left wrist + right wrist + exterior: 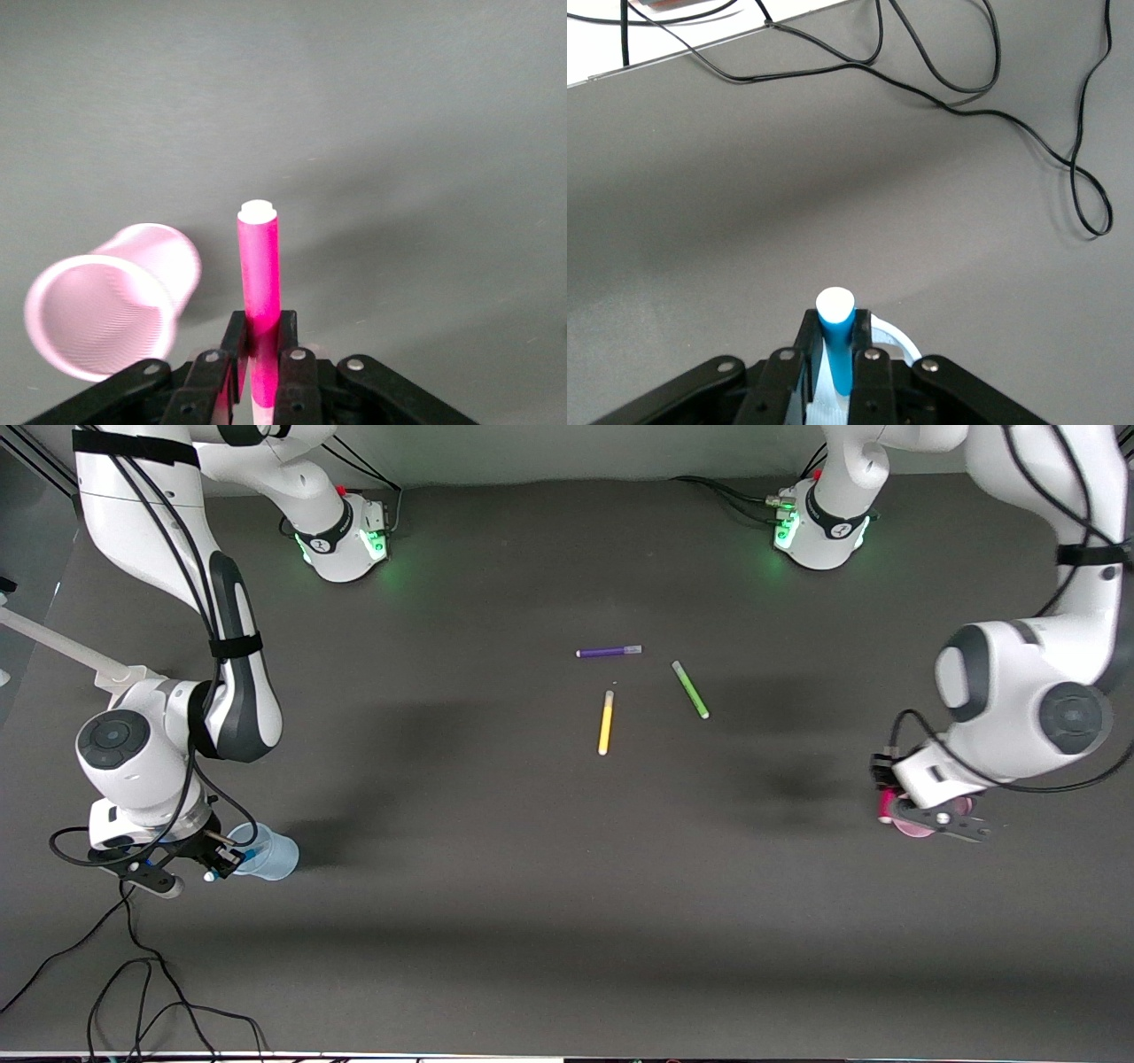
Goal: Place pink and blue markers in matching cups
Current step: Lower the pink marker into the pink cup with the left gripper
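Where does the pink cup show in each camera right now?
Front view: pink cup under the left tool, at the left arm's end of the table.
Left wrist view: pink cup beside the held pink marker.
Right wrist view: not in it.
Shared landmark: the pink marker.

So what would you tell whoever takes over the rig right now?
Left claw: shut on the pink marker, up in the air beside the pink cup, at the left arm's end of the table.
Right claw: shut on the blue marker, over the blue cup, at the right arm's end.
Done: both markers picked up and carried to their cups.
Left: shift the pink marker over its cup's mouth, then lower and release both.
The purple, yellow and green pens lie mid-table; leave them.
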{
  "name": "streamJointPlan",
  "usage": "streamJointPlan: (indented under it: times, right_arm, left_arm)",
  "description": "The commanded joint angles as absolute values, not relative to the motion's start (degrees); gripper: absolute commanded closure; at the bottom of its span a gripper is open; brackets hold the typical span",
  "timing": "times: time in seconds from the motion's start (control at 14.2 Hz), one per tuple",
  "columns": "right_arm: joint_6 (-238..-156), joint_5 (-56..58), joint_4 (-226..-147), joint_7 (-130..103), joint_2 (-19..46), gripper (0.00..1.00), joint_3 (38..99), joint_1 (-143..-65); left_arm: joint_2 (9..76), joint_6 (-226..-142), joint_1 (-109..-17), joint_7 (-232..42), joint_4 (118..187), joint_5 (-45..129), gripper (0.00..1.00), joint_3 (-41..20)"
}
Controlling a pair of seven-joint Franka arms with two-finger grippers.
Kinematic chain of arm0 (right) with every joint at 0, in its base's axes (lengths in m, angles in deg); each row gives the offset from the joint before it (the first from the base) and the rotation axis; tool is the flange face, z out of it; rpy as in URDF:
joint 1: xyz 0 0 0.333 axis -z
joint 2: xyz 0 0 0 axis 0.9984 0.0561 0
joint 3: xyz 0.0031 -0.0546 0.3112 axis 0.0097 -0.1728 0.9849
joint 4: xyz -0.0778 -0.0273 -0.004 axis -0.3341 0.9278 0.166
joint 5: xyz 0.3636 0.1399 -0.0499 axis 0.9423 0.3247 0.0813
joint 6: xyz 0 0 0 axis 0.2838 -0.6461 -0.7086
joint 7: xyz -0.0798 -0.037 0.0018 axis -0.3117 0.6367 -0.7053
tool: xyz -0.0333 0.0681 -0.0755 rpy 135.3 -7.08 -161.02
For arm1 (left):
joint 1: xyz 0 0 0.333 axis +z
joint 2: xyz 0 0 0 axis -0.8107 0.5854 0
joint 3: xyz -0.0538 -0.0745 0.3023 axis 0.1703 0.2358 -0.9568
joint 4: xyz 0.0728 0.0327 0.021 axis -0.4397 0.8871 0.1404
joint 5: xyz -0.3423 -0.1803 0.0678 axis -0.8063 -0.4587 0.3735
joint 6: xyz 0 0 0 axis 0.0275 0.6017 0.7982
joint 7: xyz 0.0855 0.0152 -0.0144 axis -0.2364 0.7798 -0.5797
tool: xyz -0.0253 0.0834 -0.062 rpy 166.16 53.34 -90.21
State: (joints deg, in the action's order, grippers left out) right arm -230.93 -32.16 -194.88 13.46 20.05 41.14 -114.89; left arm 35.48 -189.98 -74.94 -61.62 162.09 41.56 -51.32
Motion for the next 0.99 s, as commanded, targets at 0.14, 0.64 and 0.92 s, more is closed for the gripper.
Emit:
streamJointPlan:
  times: [0.14,0.64,0.92]
  right_arm:
    - [-233.3,-33.9,-198.4,13.8,17.7,0.88,40.7,-115.9]
    - [-233.0,-33.9,-197.6,12.8,16.7,0.00,40.8,-115.9]
    - [-223.3,-33.9,-194.4,10.7,14.1,0.00,41.0,-115.9]
  left_arm:
    - [36.0,-195.3,-68.7,-40.3,160.3,40.4,1.00,-51.1]
    - [39.8,-197.9,-64.5,-4.1,161.4,13.0,1.00,-50.7]
    - [41.7,-197.7,-62.3,3.9,161.7,8.9,1.00,-50.7]
